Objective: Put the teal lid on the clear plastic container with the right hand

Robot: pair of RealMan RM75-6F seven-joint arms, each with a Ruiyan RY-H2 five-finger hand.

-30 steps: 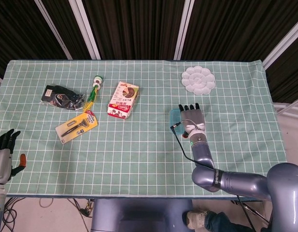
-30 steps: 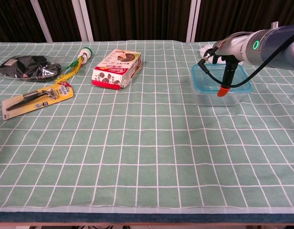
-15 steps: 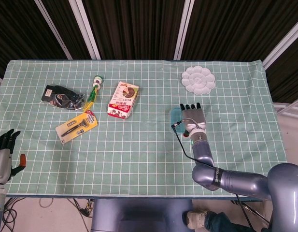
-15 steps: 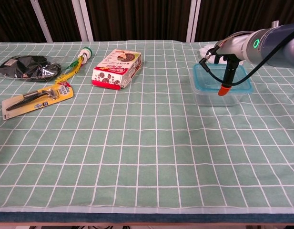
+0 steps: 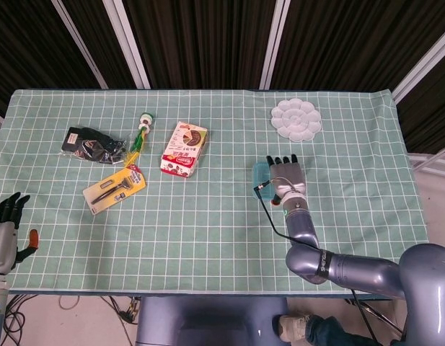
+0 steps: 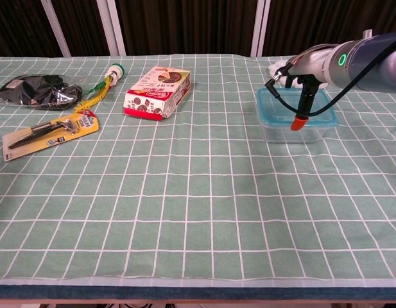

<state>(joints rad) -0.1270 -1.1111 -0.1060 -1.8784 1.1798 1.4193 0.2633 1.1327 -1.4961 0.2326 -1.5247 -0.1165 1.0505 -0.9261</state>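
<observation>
Your right hand (image 5: 288,176) lies palm down over the clear plastic container (image 6: 296,127), which sits on the tabletop (image 5: 208,216) toward 3 o'clock of its middle in the head view. The teal lid (image 6: 272,105) already rests on top of that container, its rim showing all around in the chest view. In the head view the fingers (image 5: 280,161) point toward 12 o'clock, stretched flat and side by side above the lid. In the chest view a red-tipped finger (image 6: 300,122) hangs down toward the lid's near edge. Whether the palm actually presses the lid or only hovers just over it, I cannot tell, and no frame shows the fingers wrapped around anything.

Your left hand (image 5: 4,229) sits over the tabletop's near corner at 8 o'clock in the head view, holding nothing, with its dark fingers loosely apart and a red tip showing at its side.

At 12 o'clock from the container, near the far edge, lies a white flower-shaped palette (image 5: 296,119). Toward 9 o'clock, well apart from the container, a red and white snack box (image 5: 184,148) lies flat. Further that way are a green-capped tube (image 5: 141,132), a black pouch (image 5: 94,145) and a yellow carded tool (image 5: 114,189), grouped near one another.
</observation>
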